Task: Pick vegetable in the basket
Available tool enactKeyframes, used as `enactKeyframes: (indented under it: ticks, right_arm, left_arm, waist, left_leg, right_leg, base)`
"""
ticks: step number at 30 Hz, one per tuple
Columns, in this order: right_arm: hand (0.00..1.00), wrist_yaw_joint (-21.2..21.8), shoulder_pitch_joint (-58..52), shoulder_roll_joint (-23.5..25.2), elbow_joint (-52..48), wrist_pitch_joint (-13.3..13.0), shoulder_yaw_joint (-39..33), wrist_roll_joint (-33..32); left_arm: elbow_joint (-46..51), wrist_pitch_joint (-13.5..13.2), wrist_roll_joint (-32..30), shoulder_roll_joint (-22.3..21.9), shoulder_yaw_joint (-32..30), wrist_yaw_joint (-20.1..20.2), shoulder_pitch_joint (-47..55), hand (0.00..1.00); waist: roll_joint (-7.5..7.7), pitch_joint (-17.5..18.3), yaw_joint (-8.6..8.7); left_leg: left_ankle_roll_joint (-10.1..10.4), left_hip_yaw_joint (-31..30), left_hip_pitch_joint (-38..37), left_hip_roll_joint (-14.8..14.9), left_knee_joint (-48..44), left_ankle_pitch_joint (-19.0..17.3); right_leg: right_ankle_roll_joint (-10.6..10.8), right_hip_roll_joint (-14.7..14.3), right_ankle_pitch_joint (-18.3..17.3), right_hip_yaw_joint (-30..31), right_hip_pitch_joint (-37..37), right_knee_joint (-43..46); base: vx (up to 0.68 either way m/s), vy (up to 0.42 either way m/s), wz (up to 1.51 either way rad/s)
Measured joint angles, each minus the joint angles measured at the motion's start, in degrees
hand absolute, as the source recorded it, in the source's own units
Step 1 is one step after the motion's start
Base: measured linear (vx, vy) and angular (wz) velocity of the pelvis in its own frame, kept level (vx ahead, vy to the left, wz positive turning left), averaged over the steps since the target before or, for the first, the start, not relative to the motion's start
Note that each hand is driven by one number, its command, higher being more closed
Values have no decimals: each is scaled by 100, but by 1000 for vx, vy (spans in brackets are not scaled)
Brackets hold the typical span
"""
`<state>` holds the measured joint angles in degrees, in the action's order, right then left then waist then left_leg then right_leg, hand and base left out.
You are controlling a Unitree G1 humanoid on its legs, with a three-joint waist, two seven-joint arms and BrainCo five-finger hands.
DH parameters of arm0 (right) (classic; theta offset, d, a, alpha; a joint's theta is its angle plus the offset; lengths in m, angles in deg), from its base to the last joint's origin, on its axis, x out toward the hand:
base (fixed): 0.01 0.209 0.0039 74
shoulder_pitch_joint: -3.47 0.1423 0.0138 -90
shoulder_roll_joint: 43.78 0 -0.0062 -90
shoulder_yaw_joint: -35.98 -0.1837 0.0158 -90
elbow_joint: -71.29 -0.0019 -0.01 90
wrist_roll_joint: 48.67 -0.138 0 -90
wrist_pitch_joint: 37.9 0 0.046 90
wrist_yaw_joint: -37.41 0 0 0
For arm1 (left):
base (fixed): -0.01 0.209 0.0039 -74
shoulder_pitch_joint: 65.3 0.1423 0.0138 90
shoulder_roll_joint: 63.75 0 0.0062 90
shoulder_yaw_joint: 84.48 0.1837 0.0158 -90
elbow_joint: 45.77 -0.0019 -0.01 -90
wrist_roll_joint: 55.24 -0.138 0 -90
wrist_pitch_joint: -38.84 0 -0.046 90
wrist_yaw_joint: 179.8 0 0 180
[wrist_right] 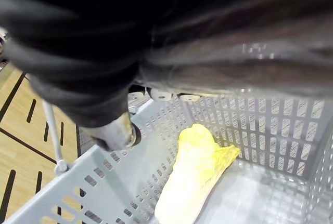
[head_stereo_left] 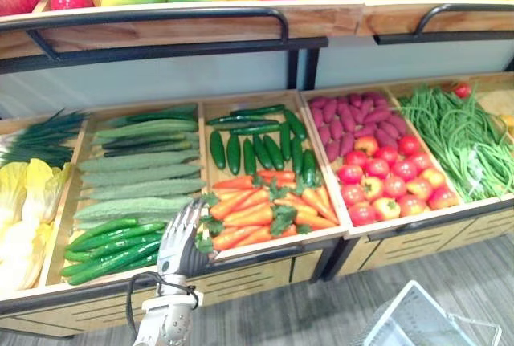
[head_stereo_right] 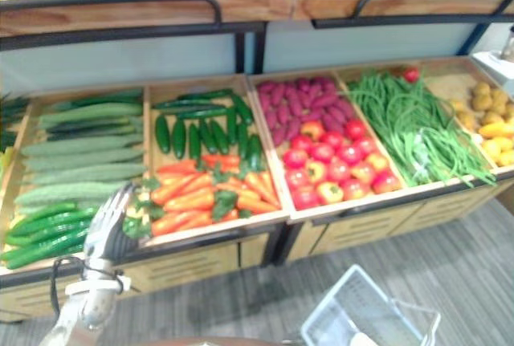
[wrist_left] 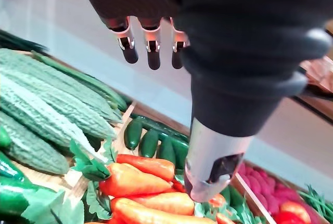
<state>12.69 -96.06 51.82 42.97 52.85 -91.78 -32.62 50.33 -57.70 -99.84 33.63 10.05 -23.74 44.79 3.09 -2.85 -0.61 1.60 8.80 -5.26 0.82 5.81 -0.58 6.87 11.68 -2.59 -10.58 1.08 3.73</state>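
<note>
left hand [head_stereo_left: 181,243]: held open, fingers [wrist_left: 152,52] straight, nothing gripped; raised just left of the carrots [head_stereo_left: 265,209], at the front edge of their compartment.
right hand [wrist_right: 119,68]: seen close above the basket [wrist_right: 270,130]; how far it is closed cannot be told.
yellow leafy vegetable [wrist_right: 195,174]: laid inside the basket, on its floor near one mesh wall.
basket: grey mesh, seen well to the right of the carrots and lower, in front of the stand.
dark cucumbers [head_stereo_left: 257,145]: lined up just behind the carrots, in the same compartment.
bitter gourds [head_stereo_left: 136,173]: stacked in the compartment left of the carrots.
tomatoes [head_stereo_left: 389,177]: piled in the compartment right of the carrots.
</note>
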Motion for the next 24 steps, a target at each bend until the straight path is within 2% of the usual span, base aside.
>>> enactKeyframes:
  ticks: [5,11,15,19,24]
  right_arm:
    - [100,146,-41,-149,-6,-21,234,22]
    - [100,262,-5,-232,-40,-24,463,60]
    - [100,264,73,-297,-43,-28,536,151]
    - [100,268,214,-414,-42,-27,611,205]
    - [100,267,307,-539,-4,-27,611,208]
  left_arm:
    - [-125,-239,-147,407,378,296,-83,0]
    - [-1363,-422,-131,850,1109,571,-818,0]
    - [-2082,-427,-139,902,1342,617,-1148,0]
    - [-2800,-405,-162,905,1451,624,-1414,0]
    - [-3509,-302,-313,920,1543,532,-1783,0]
  waist:
    - [-66,48,44]
    - [-68,57,70]
    - [-82,65,72]
    - [-126,87,200]
    - [-83,43,222]
  left_leg:
    - [17,50,-4,25,1,17]
    - [72,208,-34,77,2,-29]
    - [71,371,-103,99,0,-77]
    - [73,464,-101,89,-21,-137]
    - [106,512,-92,81,-36,-179]
  right_leg:
    - [0,-29,-2,32,10,-79]
    - [39,-99,28,174,2,-173]
    - [118,-148,80,343,13,-228]
    - [132,-169,96,419,-6,-289]
    - [129,-195,99,494,-42,-350]
  base:
    - [-54,-26,-4]
    - [-1,-14,-13]
    - [55,0,-21]
    - [47,11,-12]
    - [18,0,-8]
